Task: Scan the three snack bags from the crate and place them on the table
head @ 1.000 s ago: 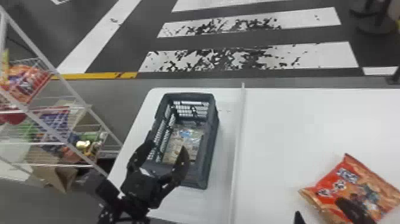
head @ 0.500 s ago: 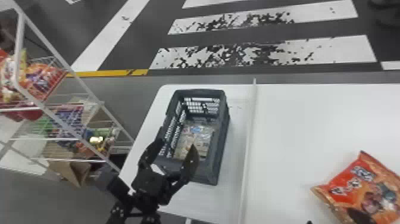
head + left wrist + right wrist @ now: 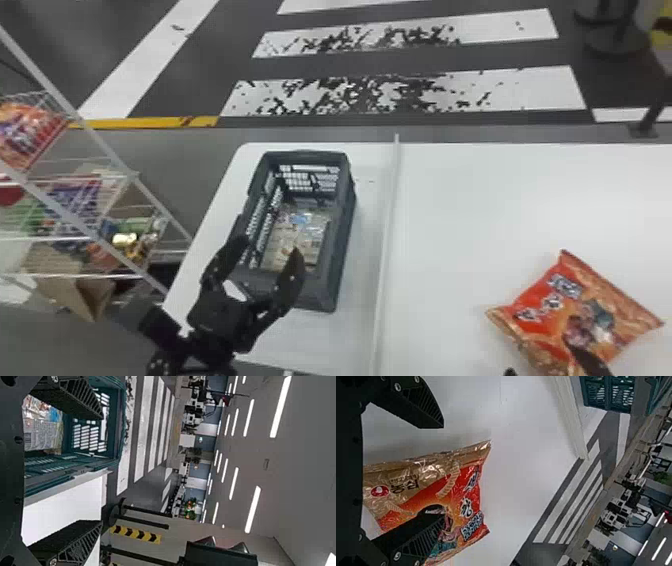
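Seeing big white Korean lettering (image 3: 467, 507) on the red part of the snack bag (image 3: 600, 305), also smaller dark lettering (image 3: 405, 486) and one red oval mark (image 3: 379, 491) on its gold part. On the packet (image 3: 41, 431) inside the crate (image 3: 344, 245), finding only tiny print, not readable.

A large indoor hall, seemingly a test or lab space, is being suggested: beyond the left gripper (image 3: 271, 246), dark floor (image 3: 400, 62) is being crossed by painted white stripes (image 3: 540, 85); to its left, packaged snacks (image 3: 30, 135) are being held by a wire rack (image 3: 75, 275); far past it, a ceiling (image 3: 301, 471) is being lit by strip lights (image 3: 252, 508).
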{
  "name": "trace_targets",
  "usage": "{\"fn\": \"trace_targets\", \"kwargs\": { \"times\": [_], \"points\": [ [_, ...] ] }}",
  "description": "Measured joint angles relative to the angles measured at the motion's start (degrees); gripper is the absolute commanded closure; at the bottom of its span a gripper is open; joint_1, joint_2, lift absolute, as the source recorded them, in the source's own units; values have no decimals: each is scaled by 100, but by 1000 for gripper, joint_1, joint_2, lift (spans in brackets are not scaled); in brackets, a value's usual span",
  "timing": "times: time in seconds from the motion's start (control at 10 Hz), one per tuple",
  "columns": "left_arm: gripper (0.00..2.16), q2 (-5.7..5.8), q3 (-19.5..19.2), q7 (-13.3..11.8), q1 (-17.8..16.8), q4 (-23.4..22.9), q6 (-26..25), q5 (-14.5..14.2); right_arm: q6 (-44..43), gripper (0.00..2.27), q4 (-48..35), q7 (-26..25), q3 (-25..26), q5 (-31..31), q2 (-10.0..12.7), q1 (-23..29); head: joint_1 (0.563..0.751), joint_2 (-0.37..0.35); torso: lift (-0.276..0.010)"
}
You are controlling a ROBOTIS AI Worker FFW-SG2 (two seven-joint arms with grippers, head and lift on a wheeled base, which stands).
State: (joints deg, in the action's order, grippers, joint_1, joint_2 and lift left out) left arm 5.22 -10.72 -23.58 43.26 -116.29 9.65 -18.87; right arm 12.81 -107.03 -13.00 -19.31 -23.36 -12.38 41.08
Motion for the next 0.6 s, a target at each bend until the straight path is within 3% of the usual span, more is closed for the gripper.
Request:
{"fn": "trace_targets", "kwargs": {
  "times": [0.4,0.5,0.6],
  "points": [
    [63,16,-4,-116,-61,40,4,-88,310,238,313,-217,-82,-410,-18,-185,695,173,-37],
    [63,12,2,-117,-64,44,-8,-91,381,427,329,-227,-82,-441,-18,-214,695,165,-37],
    [63,8,13,-117,-66,44,-21,-91,508,1301,335,-229,-82,-494,-18,-244,695,154,-37]
  ]
}}
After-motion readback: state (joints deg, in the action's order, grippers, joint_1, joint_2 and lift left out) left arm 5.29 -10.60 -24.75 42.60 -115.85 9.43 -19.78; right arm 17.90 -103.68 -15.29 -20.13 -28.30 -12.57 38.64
